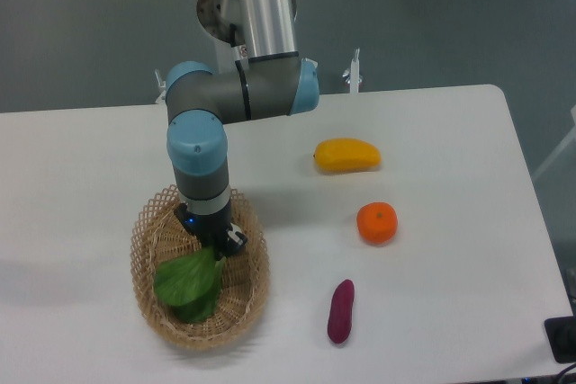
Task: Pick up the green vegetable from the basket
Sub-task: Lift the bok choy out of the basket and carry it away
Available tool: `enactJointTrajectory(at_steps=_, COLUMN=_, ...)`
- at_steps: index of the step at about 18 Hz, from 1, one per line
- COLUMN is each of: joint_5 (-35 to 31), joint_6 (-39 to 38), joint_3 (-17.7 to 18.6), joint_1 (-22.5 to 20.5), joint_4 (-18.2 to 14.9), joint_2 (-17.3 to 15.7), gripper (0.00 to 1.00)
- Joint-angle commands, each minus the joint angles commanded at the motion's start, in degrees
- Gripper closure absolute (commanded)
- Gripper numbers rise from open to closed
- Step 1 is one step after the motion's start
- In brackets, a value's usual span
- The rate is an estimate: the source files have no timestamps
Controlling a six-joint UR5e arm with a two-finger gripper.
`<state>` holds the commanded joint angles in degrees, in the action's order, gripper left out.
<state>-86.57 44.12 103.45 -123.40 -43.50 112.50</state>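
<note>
The green vegetable (190, 282) lies in the light tan wicker basket (252, 290) at the front left of the table, its broad dark green leaves toward the front. My gripper (214, 247) reaches straight down into the basket at the vegetable's upper, stem end. The fingers show below the arm's wrist, partly closed at the vegetable. The pale stem end is hidden under the gripper.
A yellow mango (346, 156) lies right of the arm, an orange (377, 223) below it, and a purple sweet potato (341, 311) near the front edge. The table's right edge (531, 186) is beyond them.
</note>
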Motion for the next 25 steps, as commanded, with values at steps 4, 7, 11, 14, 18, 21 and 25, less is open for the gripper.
enactJointTrajectory(at_steps=4, joint_5=-0.2, joint_6=0.3, joint_3=-3.1, joint_1=-1.5, joint_4=-1.1, joint_2=-1.8, gripper=0.67)
enactJointTrajectory(at_steps=7, joint_5=0.0, joint_6=3.4, joint_3=-5.3, joint_1=-4.4, joint_4=-1.9, joint_2=-3.6, gripper=0.67)
enactJointTrajectory(at_steps=11, joint_5=0.5, joint_6=7.9, joint_3=-11.1, joint_1=-8.8, joint_4=-10.3, joint_2=-5.6, gripper=0.67)
enactJointTrajectory(at_steps=14, joint_5=2.9, joint_6=12.2, joint_3=-15.6, joint_1=-12.8, joint_4=-17.5, joint_2=-6.1, gripper=0.67)
enactJointTrajectory(at_steps=18, joint_5=4.7, joint_6=18.3, joint_3=-20.2, joint_1=-18.5, joint_4=-22.4, joint_2=-6.4, gripper=0.67)
enactJointTrajectory(at_steps=21, joint_5=5.5, joint_6=23.9, joint_3=-21.8, joint_1=-22.4, joint_4=-25.7, joint_2=-6.4, gripper=0.67)
enactJointTrajectory(at_steps=25, joint_5=5.4, joint_6=30.0, joint_3=-21.9, joint_1=-25.7, joint_4=-26.4, joint_2=-6.4, gripper=0.67)
